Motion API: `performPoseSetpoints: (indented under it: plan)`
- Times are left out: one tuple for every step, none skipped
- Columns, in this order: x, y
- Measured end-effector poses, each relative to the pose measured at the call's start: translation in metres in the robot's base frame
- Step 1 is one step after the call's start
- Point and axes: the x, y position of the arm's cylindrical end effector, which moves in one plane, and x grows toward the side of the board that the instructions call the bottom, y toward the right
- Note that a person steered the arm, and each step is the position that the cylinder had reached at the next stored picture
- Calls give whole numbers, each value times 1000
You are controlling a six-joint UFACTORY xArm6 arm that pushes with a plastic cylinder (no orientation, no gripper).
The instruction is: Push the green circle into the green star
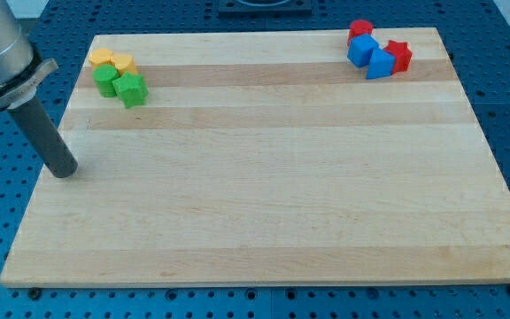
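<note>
Green circle (104, 81) sat at board's 10 o'clock corner, touching green star (132, 89). Rod tip (63, 168) stood well apart at 7 o'clock of both; no jaws fitted. Task looked nearly done; next, short nudge toward 4 o'clock.

The green circle (105, 81) lies flat near the board's upper-left corner, up and to the view's right of my tip (63, 168); the green star (132, 89) touches its right side, slightly lower, equally flat.

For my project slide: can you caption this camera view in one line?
My tip rests at the board's left edge, below the touching green circle and green star.
</note>
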Motion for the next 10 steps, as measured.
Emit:
performPoseSetpoints:
  plan:
    - [-34,-15]
    - [-93,-36]
    - [-121,-36]
    - [-141,-36]
    - [-144,-36]
    - [-174,-36]
    - [-176,-32]
    - [-181,16]
    - [-179,17]
    - [-179,15]
